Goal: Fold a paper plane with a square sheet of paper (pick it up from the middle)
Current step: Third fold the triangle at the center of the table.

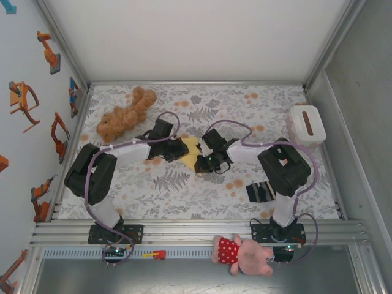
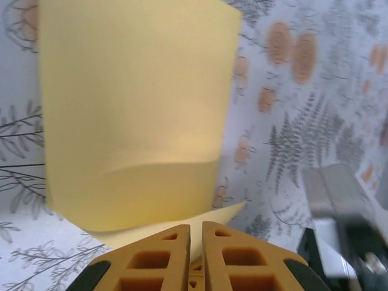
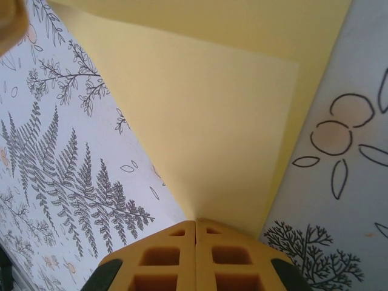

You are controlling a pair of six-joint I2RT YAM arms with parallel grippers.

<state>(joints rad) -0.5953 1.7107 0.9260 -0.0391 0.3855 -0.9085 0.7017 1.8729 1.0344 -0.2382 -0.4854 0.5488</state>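
Right claw (image 3: 195, 223) pinching folded yellow paper sheet (image 3: 224, 121); left claw (image 2: 196, 225) slightly open beside it; both reaching inward.

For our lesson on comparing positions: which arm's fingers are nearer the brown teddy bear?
Left. The left fingers sit just right of the teddy bear, slightly open by the yellow paper. The right fingers grip the paper's other side, farther from the bear.

Reaches inward with both arms, elbows bent outward, wrists almost meeting. Holds the left gripper by the square sheet of paper (image 2: 133, 109), fingers seemingly a sliver apart. Clamps the right gripper (image 3: 196, 223) tight on the same sheet.
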